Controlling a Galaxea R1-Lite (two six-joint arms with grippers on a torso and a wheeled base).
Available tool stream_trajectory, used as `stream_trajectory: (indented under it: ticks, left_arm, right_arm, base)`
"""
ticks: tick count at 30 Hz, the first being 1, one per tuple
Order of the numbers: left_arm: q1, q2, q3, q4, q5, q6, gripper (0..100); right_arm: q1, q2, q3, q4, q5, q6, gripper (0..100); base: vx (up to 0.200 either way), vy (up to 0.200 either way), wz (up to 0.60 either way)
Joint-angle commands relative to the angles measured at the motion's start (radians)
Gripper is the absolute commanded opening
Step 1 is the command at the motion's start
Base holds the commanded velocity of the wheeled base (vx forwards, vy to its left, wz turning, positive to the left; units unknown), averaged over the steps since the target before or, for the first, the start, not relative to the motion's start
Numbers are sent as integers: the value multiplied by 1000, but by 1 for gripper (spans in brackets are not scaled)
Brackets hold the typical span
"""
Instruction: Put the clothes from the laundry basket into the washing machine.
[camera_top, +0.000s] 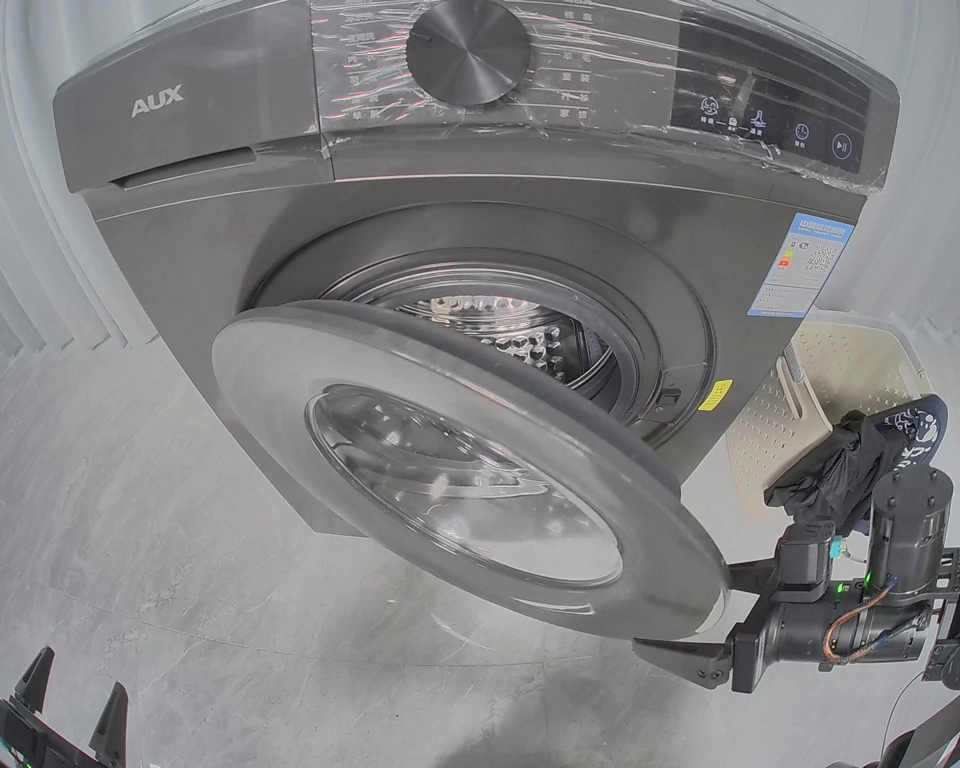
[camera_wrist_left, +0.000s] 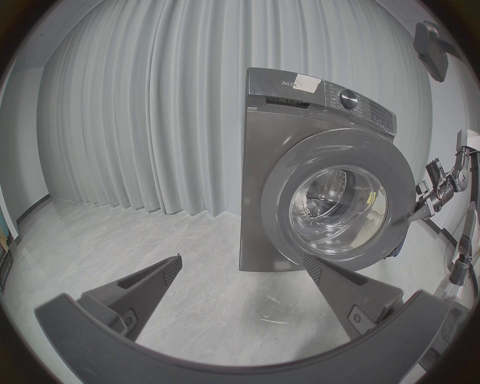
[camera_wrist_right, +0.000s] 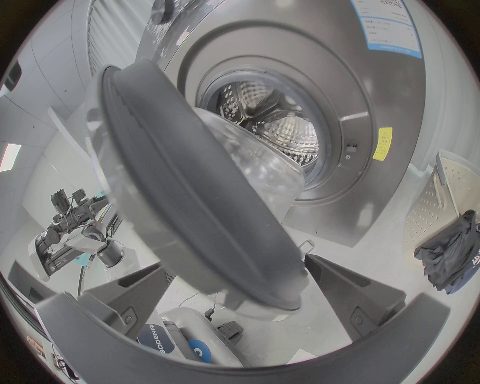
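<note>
Hooking the door (camera_top: 470, 470) wider looks like the job: right claw (camera_wrist_right: 239, 262), spread wide, straddles its near rim so clothes (camera_top: 860, 455) can pass into the drum (camera_top: 520, 335). Left claw (camera_top: 70, 690), also wide, sits low at near left. Those dark clothes drape the rim of the basket (camera_top: 850, 370), right of the washing machine (camera_top: 200, 230).

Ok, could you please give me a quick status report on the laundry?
Left gripper open, empty. Right gripper open at the door rim. Dark clothes draped over laundry basket, not loaded. Door only partly open, across the drum mouth.
</note>
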Motion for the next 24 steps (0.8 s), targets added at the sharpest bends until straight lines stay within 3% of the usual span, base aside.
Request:
stream_trajectory:
  ticks: [1, 4, 8, 13, 17, 24]
  left_arm:
    - [0, -10, 15, -1, 0, -1, 100]
    - [0, -10, 15, -2, 0, -1, 100]
    - [0, -10, 15, -2, 0, -1, 100]
    - [0, -10, 15, -2, 0, -1, 100]
    - [0, -10, 15, -2, 0, -1, 100]
    - [0, -10, 15, -1, 0, -1, 100]
  right_arm:
    - [10, -34, 40, 0, 0, 1, 100]
    - [-4, -32, 29, -2, -2, -1, 100]
    - [-18, 2, -17, -2, -5, -1, 100]
    - [4, 31, -28, -2, -4, -1, 100]
    - [65, 23, 4, -2, 0, 13, 100]
    - [50, -54, 113, -12, 6, 19, 100]
  base:
    - [0, 0, 0]
    - [0, 0, 0]
    - [-200, 0, 0]
    - [-80, 0, 0]
    - [0, 0, 0]
    - [0, 0, 0]
